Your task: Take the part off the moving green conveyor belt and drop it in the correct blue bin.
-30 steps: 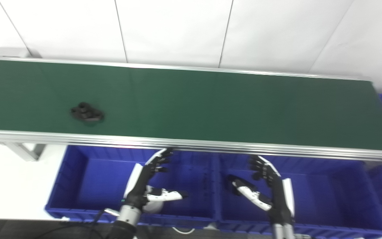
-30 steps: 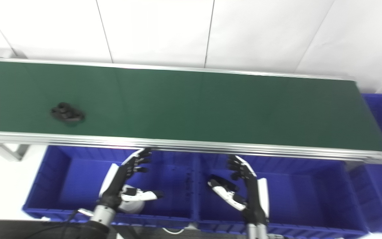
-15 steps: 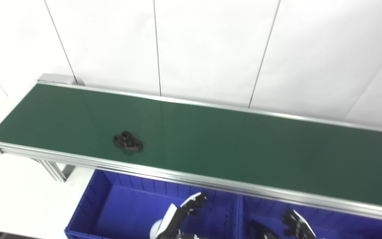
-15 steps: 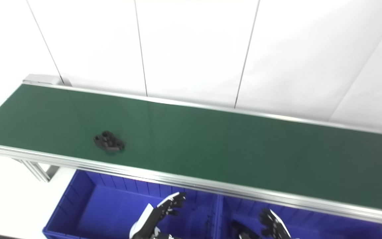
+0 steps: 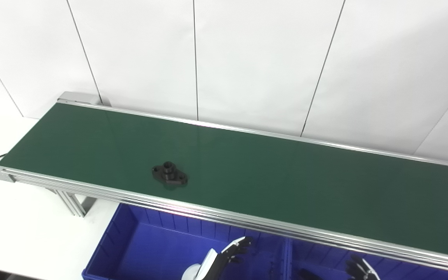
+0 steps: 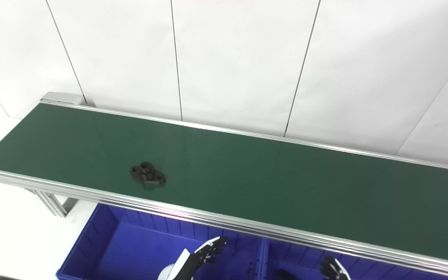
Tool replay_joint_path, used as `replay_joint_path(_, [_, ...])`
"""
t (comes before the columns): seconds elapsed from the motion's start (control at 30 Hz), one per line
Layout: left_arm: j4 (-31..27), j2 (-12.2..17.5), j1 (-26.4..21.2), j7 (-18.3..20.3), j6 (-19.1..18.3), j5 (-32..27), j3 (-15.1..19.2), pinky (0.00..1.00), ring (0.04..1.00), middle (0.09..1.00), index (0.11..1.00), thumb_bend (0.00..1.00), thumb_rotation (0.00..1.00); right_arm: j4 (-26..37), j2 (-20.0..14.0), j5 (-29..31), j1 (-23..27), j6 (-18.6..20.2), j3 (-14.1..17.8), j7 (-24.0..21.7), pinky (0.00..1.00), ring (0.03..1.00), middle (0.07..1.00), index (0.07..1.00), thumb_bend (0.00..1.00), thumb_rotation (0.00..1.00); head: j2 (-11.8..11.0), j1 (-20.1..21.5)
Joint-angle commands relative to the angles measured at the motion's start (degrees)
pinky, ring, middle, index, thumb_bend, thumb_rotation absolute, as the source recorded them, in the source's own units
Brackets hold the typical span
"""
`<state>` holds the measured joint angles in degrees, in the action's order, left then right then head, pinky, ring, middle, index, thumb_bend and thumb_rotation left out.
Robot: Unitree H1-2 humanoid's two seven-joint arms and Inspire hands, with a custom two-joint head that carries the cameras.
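A small black flanged part [image 5: 169, 175] lies on the green conveyor belt [image 5: 286, 182], left of its middle and near the front rail; it also shows in the right eye view [image 6: 147, 175]. Blue bins [image 5: 154, 249] stand below the belt's front edge. My left hand [image 5: 224, 260] is open and empty over the left bin, fingers spread, well below and right of the part. Only the fingertips of my right hand [image 5: 360, 270] show at the bottom edge, spread over the right bin.
A divider wall [image 5: 286, 256] separates the left and right bins. The belt's aluminium frame and a leg [image 5: 72, 202] stand at the left end on a white surface. A white panelled wall runs behind the belt.
The camera has tilted up and shifted, so both hands have dropped to the bottom edge. The part has travelled to the right along the belt.
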<state>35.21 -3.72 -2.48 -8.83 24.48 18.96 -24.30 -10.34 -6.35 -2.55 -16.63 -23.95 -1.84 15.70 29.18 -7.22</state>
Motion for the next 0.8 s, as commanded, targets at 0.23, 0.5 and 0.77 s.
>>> replay_joint_path(0.23, [-0.2, -0.1, -2.0, -2.8, 2.4, -1.1, -1.7, 0.74, 0.841, 0.889, 0.88, 0.69, 0.27, 21.6, -1.6, -7.6, 4.6, -3.0, -1.1, 2.7, 0.75, 0.749, 0.774, 0.795, 0.67, 0.31, 1.6, 5.6])
replay_joint_path(0.5, [-3.3, 2.0, -1.2, -0.5, 2.4, -2.3, -0.6, 0.79, 0.848, 0.882, 0.884, 0.66, 0.24, 28.8, 2.1, -14.5, 10.8, 4.2, -1.3, -3.1, 0.7, 0.749, 0.759, 0.802, 0.7, 0.22, 4.5, 14.9])
replay_joint_path(0.77, [-6.6, 4.3, -0.6, 3.8, 2.3, -5.4, 1.8, 0.81, 0.857, 0.872, 0.867, 0.67, 0.22, 28.7, 5.4, -24.5, 16.7, 14.3, -3.3, -7.1, 0.65, 0.708, 0.735, 0.782, 0.75, 0.28, 6.4, 23.0])
